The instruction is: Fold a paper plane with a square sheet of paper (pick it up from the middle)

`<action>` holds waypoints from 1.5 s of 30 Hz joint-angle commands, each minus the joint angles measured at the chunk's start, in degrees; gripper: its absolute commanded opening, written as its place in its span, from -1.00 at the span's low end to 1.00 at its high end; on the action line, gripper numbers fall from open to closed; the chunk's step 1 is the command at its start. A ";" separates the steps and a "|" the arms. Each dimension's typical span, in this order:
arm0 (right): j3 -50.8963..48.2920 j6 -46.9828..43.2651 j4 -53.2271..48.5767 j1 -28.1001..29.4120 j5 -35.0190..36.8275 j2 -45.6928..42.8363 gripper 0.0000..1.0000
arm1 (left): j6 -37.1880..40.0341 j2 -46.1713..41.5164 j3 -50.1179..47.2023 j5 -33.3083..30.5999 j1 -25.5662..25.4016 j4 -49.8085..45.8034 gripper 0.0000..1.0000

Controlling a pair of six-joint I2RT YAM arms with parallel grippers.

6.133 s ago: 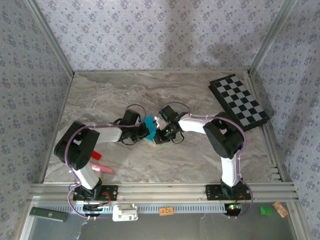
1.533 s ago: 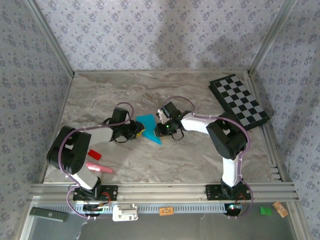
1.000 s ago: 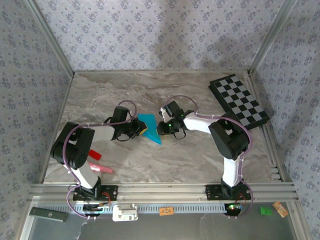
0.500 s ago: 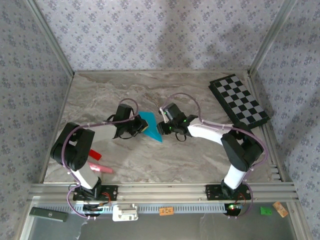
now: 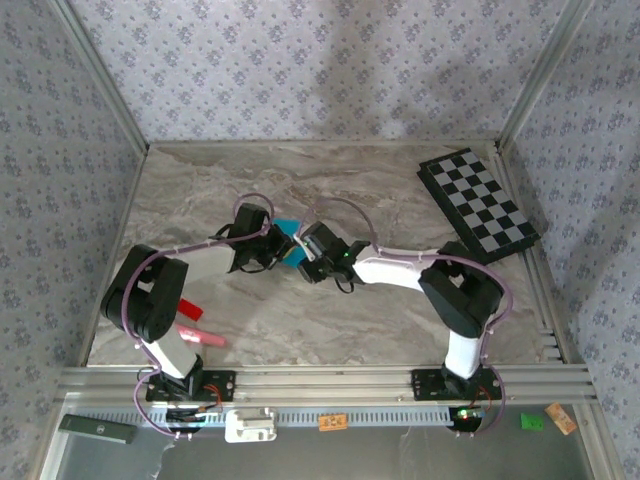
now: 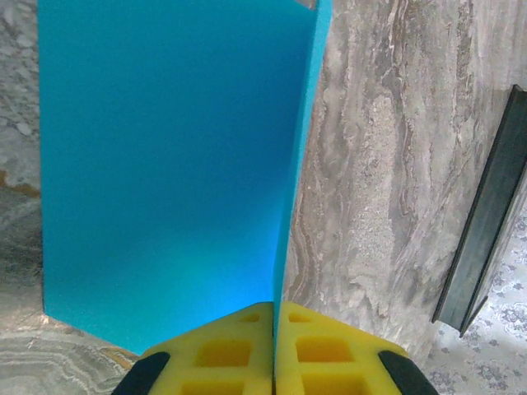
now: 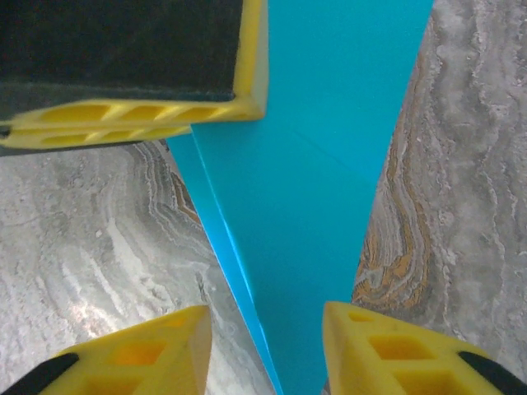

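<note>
A grey-brown marble-veined tabletop (image 5: 350,320) sits between walls of pale floral wallpaper (image 5: 300,60), with a ribbed aluminium rail (image 5: 330,380) along its near edge. At its middle, between both arms, is the thin cyan-blue paper sheet (image 5: 288,229), folded to a taper. The left gripper (image 6: 274,317) has its jaws together, clamped on the paper's upright fold. The right gripper (image 7: 263,329) has its jaws apart, astride the narrow end. A black-and-white checkered board (image 5: 478,205) rests far right; a small red block (image 5: 190,310) and a pink stick (image 5: 200,337) lie near left.
</note>
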 commanded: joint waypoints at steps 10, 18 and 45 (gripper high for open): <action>3.37 -0.94 0.28 0.15 1.11 3.67 -0.39 | -1.83 0.89 2.10 0.38 -0.13 -2.92 -0.82; 3.26 -0.86 -0.37 0.14 2.87 4.39 -0.40 | -2.14 0.80 2.45 0.66 -0.19 -3.31 -0.81; 3.09 -0.62 -0.60 -4.28 -15.35 4.30 -0.84 | 1.48 -12.03 -7.48 -1.72 6.93 0.19 -0.17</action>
